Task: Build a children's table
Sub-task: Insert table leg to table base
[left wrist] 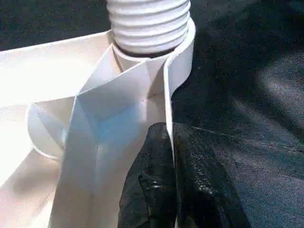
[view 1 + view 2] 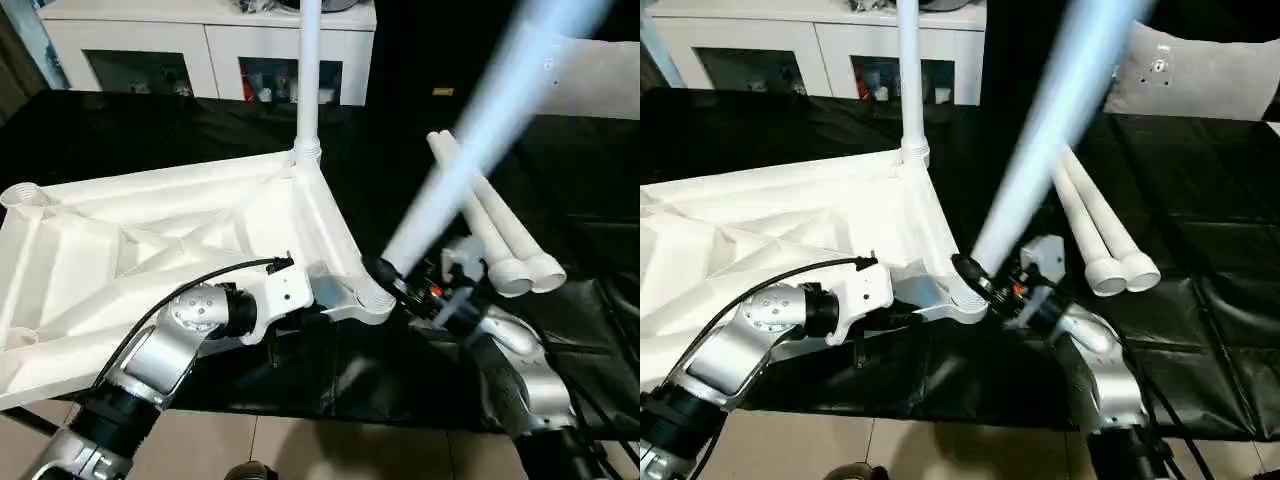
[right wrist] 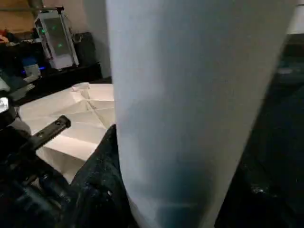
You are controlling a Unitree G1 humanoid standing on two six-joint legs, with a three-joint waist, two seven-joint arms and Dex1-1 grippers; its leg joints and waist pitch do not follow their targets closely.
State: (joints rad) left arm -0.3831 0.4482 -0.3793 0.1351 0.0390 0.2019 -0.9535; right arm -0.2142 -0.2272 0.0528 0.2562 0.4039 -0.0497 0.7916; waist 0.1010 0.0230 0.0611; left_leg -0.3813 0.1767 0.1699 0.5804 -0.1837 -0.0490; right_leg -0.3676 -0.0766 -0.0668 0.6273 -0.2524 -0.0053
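The white table top [image 2: 150, 250] lies ribbed side up on the black cloth. One leg [image 2: 308, 70] stands upright in its far corner socket. My left gripper [image 2: 322, 298] is shut on the top's thin rim wall [image 1: 167, 95] close to the near right corner socket [image 2: 372, 298]. My right gripper [image 2: 400, 280] is shut on a second leg [image 2: 470, 140], which leans up to the right. That leg's ridged lower end [image 1: 149, 23] sits at this socket. Two more legs [image 2: 500, 235] lie side by side on the cloth to the right.
A white cabinet [image 2: 210, 40] stands behind the black cloth [image 2: 330, 370]. A grey-white cushion [image 2: 595, 80] rests at the far right. Tiled floor [image 2: 300, 450] shows at the near edge. A stand with green lights [image 3: 54, 38] is in the background.
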